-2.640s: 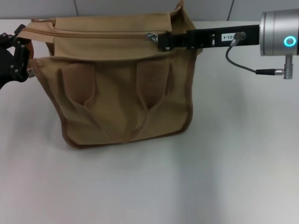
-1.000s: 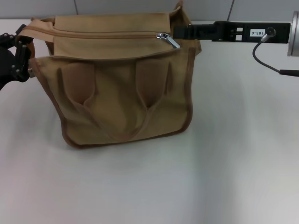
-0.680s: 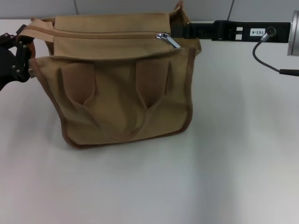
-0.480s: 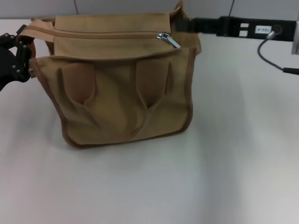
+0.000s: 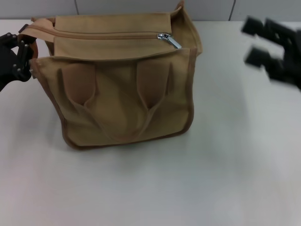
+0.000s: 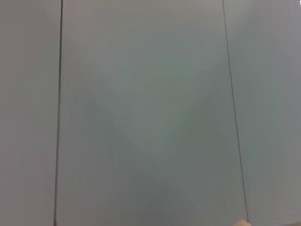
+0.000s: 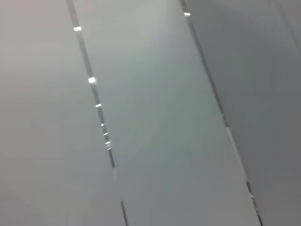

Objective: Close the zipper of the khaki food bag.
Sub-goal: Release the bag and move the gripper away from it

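The khaki food bag [image 5: 122, 94] stands upright on the white table in the head view, its two looped handles lying against the front face. Across its top panel runs the zipper [image 5: 103, 34], the teeth joined along the visible length, and the silver pull tab [image 5: 169, 40] lies at the right end. My left gripper [image 5: 27, 55] sits at the bag's left end, shut on the fabric edge there. Well clear of the bag to the right, my right gripper [image 5: 253, 41] is blurred by motion, fingers spread and holding nothing. Neither wrist view shows the bag.
The white table [image 5: 150, 188] stretches in front of and to the right of the bag. Grey wall panels [image 5: 141, 7] stand behind it. Both wrist views show only grey panels [image 6: 150, 113] with seams [image 7: 99, 108].
My right gripper let go of the pull tab, drew back from the bag's top right corner and swung out to the right. The bag and the left gripper stayed put.
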### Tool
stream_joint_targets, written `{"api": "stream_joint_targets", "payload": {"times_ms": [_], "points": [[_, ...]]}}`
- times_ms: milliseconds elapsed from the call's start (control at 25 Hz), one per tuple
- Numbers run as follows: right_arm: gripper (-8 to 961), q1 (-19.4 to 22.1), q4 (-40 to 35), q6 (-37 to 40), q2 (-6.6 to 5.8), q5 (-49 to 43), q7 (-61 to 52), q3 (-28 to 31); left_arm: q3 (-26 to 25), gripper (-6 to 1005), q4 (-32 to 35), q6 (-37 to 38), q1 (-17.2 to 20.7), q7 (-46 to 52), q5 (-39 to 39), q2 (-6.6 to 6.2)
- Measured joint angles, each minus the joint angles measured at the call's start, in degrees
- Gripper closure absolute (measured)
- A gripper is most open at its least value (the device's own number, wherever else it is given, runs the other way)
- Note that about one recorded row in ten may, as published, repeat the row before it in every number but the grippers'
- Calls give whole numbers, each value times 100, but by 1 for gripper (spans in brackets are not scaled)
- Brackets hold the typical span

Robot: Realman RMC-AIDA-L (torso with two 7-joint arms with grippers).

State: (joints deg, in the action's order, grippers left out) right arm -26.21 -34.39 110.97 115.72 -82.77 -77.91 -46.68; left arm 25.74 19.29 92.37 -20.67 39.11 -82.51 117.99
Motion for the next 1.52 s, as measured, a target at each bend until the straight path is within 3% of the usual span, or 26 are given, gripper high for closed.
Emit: {"api": "stream_joint_targets", "payload": {"times_ms": [200,440,880,1240,1520], "points": [[175,441,137,349,2,-886,1269,-6,2,982,3,-85,1,37,-65,-26],[176,544,586,303,97,-1909,2298,4,6,981,5,-161,6,87,-75,-31],[176,580,629,289,178,-2284,2441,52,125,982,36,-149,43,24,-75,-54],[177,564,636,278,179,-2286,2429,54,127,894,76,-54,91,78,-68,-26],[177,569,636,284,179,-2283,2414,54,133,581,75,-43,89,116,-73,-51]]}}
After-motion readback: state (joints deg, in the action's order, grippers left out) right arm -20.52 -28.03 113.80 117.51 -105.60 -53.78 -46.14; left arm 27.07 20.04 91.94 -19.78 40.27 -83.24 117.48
